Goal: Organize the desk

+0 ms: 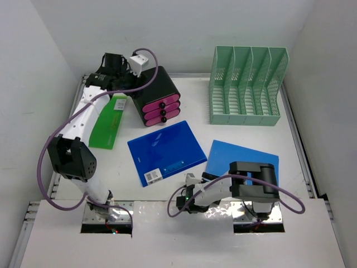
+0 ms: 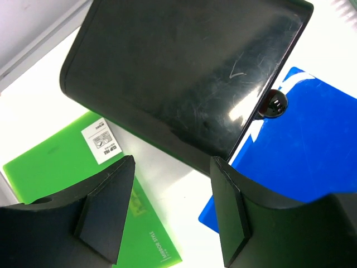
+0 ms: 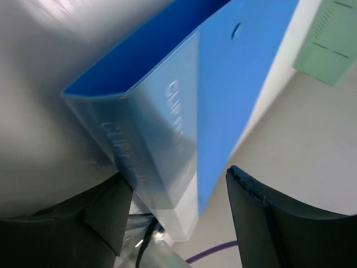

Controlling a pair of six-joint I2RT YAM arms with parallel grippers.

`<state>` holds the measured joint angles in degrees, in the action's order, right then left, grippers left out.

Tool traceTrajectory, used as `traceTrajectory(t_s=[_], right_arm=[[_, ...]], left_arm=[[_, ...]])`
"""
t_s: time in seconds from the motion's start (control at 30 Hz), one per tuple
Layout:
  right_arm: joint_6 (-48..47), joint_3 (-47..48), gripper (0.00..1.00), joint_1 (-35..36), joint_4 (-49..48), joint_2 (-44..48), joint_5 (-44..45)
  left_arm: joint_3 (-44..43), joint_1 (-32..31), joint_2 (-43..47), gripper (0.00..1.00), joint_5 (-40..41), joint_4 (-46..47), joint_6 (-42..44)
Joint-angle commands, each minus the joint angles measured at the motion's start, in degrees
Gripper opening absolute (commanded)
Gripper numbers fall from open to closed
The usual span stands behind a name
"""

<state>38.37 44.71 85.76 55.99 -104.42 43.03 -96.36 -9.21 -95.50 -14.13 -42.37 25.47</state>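
Observation:
The white desk (image 1: 234, 137) has a foil-like strip (image 1: 150, 215) along its near edge. My left gripper (image 1: 114, 66) hovers at the far left by the back of the black drawer box (image 1: 159, 92). In the left wrist view it (image 2: 173, 164) is open and empty above bare desk, with the box (image 2: 184, 72) just ahead. My right gripper (image 1: 188, 188) sits low by the near edge. In the right wrist view it (image 3: 178, 176) is open, with the near corner of a blue folder (image 3: 240, 72) between its fingers; whether they touch it I cannot tell.
A green folder (image 1: 106, 125) lies left of the box, with a blue folder (image 1: 166, 151) in the middle and another (image 1: 242, 159) to its right. A green slotted file rack (image 1: 245, 86) stands at the back right. White walls close in three sides.

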Motion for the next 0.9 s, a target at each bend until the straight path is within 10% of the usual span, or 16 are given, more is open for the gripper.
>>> traceTrajectory(t_s=[0.0, 0.2, 0.37, 0.87], right_arm=[[4.35, -1.73, 0.67, 0.29, -2.72, -3.24, 1.64], [4.53, 1.17, 0.54, 0.38, -0.26, -10.79, 1.45], [3.37, 0.99, 0.0, 0.38, -1.76, -11.08, -0.32], [8.57, 19.71, 0.0, 0.38, 15.73, 15.9, 18.94]], left_arm=[[-0.06, 0.51, -0.56, 0.55, -1.86, 2.03, 0.1], [-0.15, 0.51, -0.65, 0.55, -2.66, 2.11, -0.07], [0.73, 0.51, 0.14, 0.55, -3.18, 2.55, -0.07], [7.83, 0.42, 9.18, 0.56, -13.9, -3.07, -0.95]])
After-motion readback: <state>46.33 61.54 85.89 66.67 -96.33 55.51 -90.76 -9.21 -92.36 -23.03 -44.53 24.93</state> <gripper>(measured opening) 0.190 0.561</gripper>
